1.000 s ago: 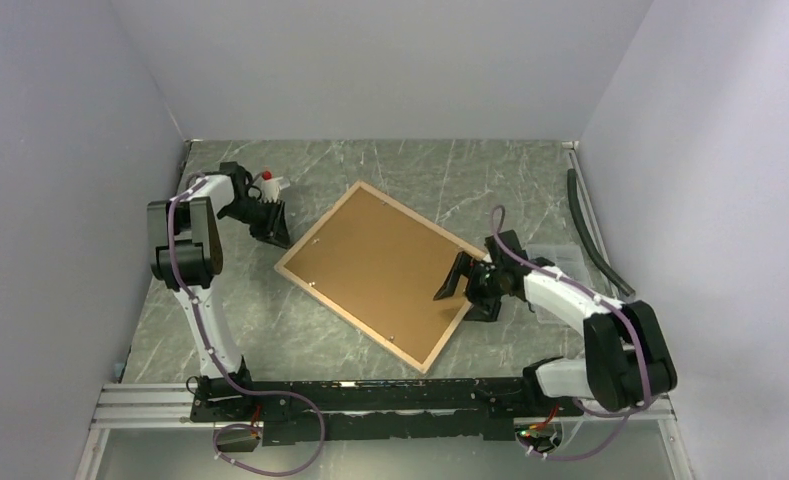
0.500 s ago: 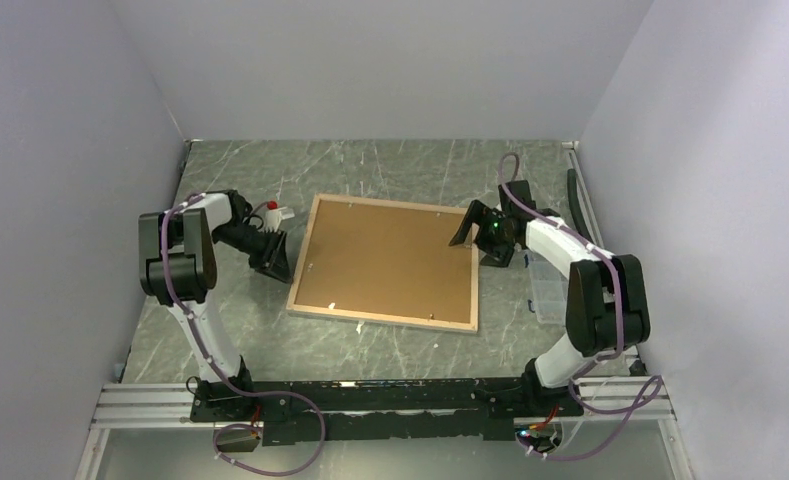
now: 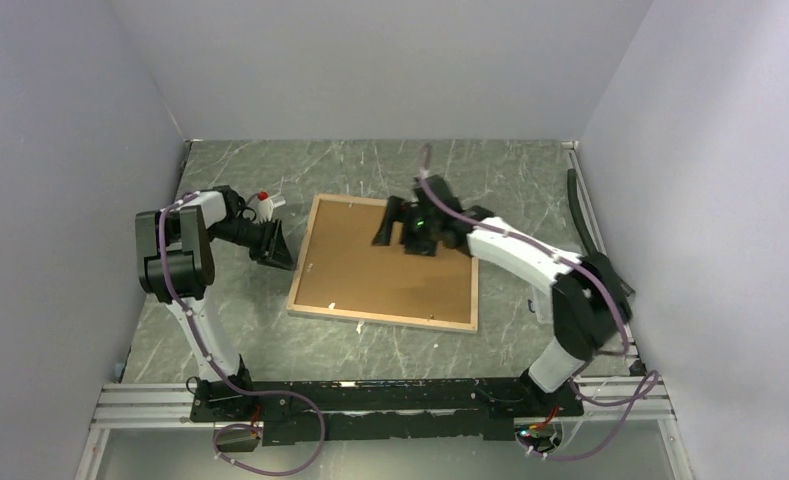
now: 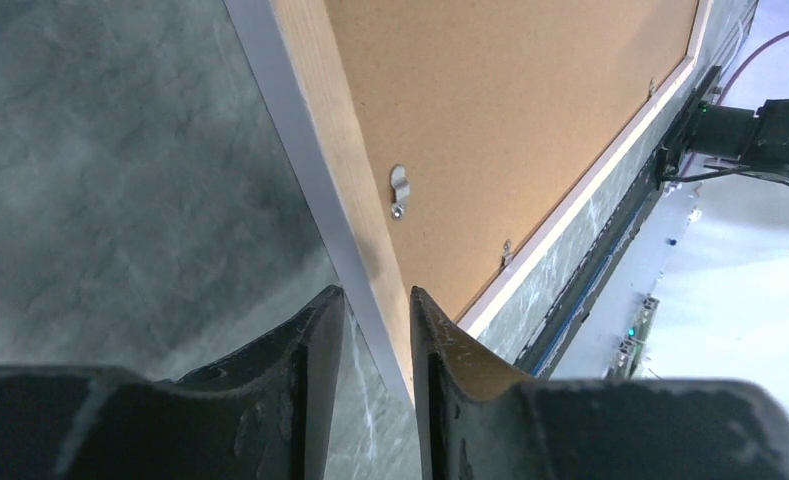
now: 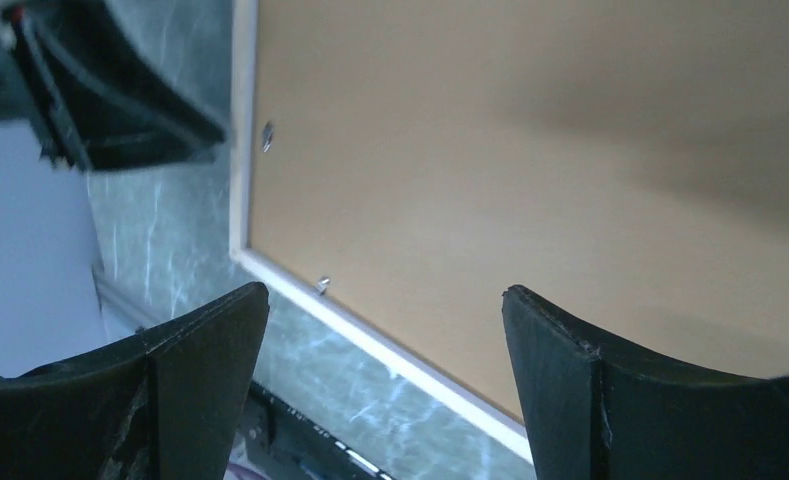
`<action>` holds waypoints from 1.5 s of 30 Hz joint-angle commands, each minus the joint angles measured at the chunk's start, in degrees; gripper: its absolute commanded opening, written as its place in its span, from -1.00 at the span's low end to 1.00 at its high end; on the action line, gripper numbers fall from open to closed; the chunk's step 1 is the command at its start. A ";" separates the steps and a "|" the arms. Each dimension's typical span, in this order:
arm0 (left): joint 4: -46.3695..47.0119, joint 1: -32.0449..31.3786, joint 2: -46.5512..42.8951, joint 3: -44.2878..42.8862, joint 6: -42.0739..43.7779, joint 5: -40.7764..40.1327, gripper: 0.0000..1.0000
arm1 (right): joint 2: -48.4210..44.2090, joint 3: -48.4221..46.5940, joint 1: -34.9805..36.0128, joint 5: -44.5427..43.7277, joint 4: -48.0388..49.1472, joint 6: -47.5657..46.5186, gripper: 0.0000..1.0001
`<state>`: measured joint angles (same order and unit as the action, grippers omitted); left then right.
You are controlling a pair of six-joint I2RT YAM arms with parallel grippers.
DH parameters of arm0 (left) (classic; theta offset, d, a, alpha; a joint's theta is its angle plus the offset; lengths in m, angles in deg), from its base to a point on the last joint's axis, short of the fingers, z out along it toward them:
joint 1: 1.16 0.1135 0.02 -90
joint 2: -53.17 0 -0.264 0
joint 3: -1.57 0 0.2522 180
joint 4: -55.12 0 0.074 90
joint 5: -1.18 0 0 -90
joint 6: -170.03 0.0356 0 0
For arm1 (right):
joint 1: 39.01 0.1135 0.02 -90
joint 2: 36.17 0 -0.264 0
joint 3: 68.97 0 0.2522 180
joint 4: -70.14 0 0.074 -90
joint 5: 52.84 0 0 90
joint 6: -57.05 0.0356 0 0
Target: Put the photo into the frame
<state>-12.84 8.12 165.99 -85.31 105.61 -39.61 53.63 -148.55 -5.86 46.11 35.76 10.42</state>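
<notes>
- Nearest you, the green marbled bench (image 3: 270, 345) carries the frame (image 3: 380, 319), which lies flat and back-up at mid-bench, its near rim almost square to the arms' bases.
- You see the frame's back only: a thin border of pale natural wood, with a lighter, whitish strip down its outer side in the left wrist view.
- A plain brown backing board (image 3: 390, 275) fills the opening, and small metal turn clips (image 4: 398, 190) sit along the inner edge of the rim.
- Your left end effector (image 4: 375, 295) is low at the frame's left side. Its fingers are drawn close with only a slim gap, and the rim runs into that gap and under one finger. You cannot tell from these views whether it is clenched on the rim.
- Farther back, your right end effector (image 5: 385, 292) is released, its fingers spread wide. It hangs over the far part of the backing board with the arm reaching in from the right, and the tips do not touch the board.
</notes>
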 commanded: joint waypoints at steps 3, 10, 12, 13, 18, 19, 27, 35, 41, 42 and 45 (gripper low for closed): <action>3.55 -0.75 3.85 -0.43 -1.26 1.82 -0.36 | 12.29 -8.34 9.35 4.31 8.33 6.39 0.80; 5.42 -2.01 5.70 0.19 -2.06 1.62 -0.56 | 22.90 -14.85 14.07 8.93 14.94 10.27 0.73; 5.99 -2.27 5.75 0.41 -2.45 1.21 -0.62 | 25.49 -16.60 14.92 9.58 16.46 10.97 0.68; 5.97 -2.33 5.83 0.41 -2.58 1.20 -0.66 | 26.79 -17.57 15.27 9.69 16.83 11.22 0.66; 6.01 -2.23 5.52 0.47 -2.91 1.07 -0.75 | 32.10 -21.59 16.13 10.81 18.05 12.37 0.59; 6.03 -2.28 5.42 0.51 -2.95 1.11 -0.77 | 32.92 -22.37 16.22 10.77 18.07 12.47 0.58; 6.55 -2.31 5.40 1.28 -3.26 0.89 -0.81 | 37.31 -25.48 16.51 10.20 19.41 13.95 0.54; 6.73 -2.31 4.71 1.79 -3.48 1.07 -0.84 | 40.36 -27.17 16.44 10.75 20.45 16.21 0.47; 6.45 -2.33 4.39 1.93 -3.06 1.18 -0.85 | 41.71 -28.53 16.59 10.50 21.59 16.73 0.41; 6.51 -2.24 4.35 2.01 -3.08 1.20 -0.86 | 41.83 -28.63 16.60 10.48 21.58 16.85 0.41; 6.47 -2.29 4.43 2.10 -3.08 1.49 -0.87 | 42.58 -29.06 16.59 10.42 21.62 17.07 0.38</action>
<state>-9.52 7.03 170.75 -84.74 101.29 -37.10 94.19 -175.46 10.44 57.23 56.39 27.05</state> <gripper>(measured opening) 0.097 0.697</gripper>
